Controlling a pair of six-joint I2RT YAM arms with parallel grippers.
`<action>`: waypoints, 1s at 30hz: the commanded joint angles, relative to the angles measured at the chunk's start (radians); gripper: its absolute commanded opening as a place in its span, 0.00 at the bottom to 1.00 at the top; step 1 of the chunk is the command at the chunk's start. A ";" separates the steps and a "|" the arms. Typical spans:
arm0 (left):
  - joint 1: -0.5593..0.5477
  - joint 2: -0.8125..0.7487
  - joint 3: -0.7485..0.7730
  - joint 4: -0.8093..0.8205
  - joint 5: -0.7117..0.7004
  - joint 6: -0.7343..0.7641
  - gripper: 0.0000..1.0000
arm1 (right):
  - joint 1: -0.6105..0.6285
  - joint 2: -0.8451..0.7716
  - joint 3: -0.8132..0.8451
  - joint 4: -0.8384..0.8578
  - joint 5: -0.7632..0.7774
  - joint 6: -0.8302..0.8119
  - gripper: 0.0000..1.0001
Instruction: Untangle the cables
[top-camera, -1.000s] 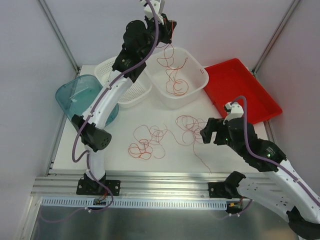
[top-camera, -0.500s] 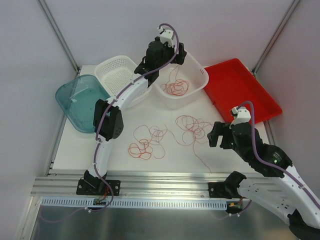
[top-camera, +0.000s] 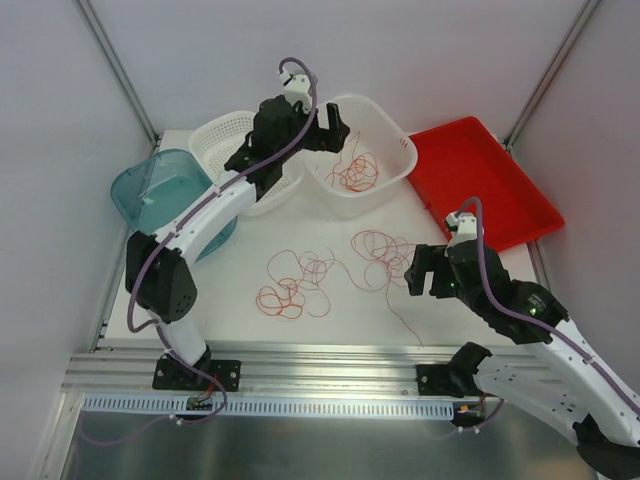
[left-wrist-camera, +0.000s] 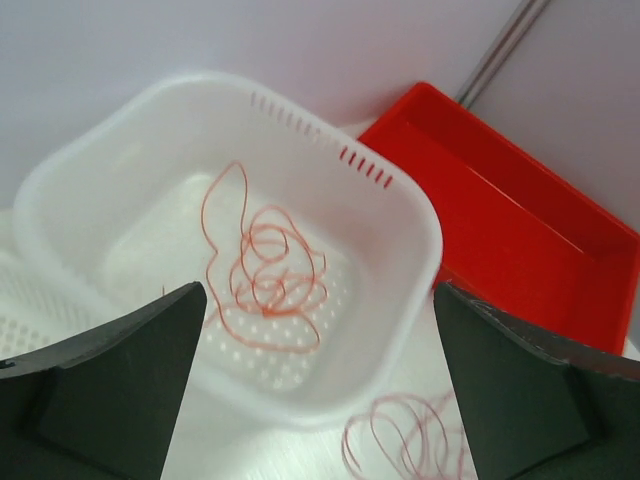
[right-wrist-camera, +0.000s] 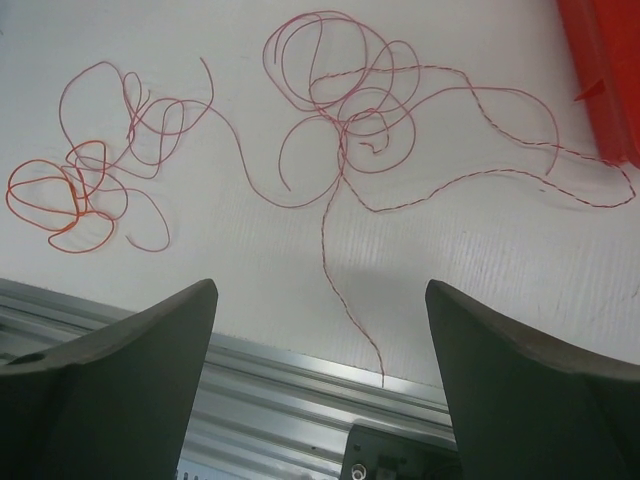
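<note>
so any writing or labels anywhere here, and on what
No text can be read in any view.
White bin, mesh basket, red tray, blue tub, left arm and right arm: no print shows.
Small part by the right base: too small to tell.

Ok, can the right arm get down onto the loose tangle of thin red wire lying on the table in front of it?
Probably yes. The right gripper is open and hovers above that red wire tangle, which lies flat on the white table with nothing over it.
</note>
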 joint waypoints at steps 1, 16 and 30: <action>0.005 -0.211 -0.149 -0.094 -0.018 -0.107 0.99 | -0.002 0.041 -0.010 0.061 -0.066 0.009 0.89; 0.003 -0.843 -0.948 -0.452 -0.139 -0.429 0.99 | 0.016 0.216 -0.041 0.236 -0.232 0.009 0.87; 0.005 -0.809 -1.218 -0.487 -0.207 -0.575 0.81 | 0.048 0.303 -0.038 0.263 -0.263 0.012 0.86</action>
